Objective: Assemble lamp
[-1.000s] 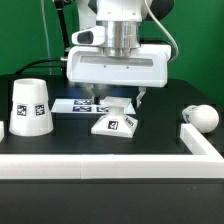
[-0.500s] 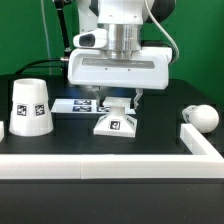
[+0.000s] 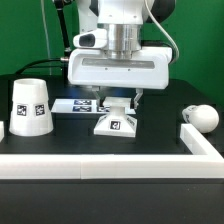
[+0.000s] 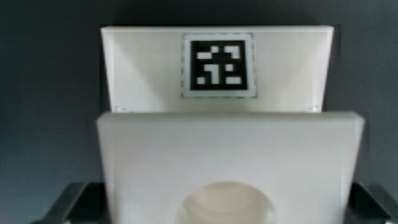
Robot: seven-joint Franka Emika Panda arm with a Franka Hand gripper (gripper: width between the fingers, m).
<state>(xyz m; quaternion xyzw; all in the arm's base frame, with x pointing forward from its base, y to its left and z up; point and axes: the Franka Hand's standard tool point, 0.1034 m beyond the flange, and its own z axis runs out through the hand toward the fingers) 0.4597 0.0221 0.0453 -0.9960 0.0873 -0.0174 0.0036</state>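
Black tabletop [image 3: 165,138] before you: your gripper [image 3: 119,100] clasps the base [image 3: 115,125] by its sides; shade [image 3: 28,106] at the exterior view's left, bulb [image 3: 203,116] at its right.

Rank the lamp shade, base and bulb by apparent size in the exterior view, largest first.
1. Shade: clearly the largest.
2. Base: smaller, though the claw hides almost none of it.
3. Bulb: smallest, not far behind the base.
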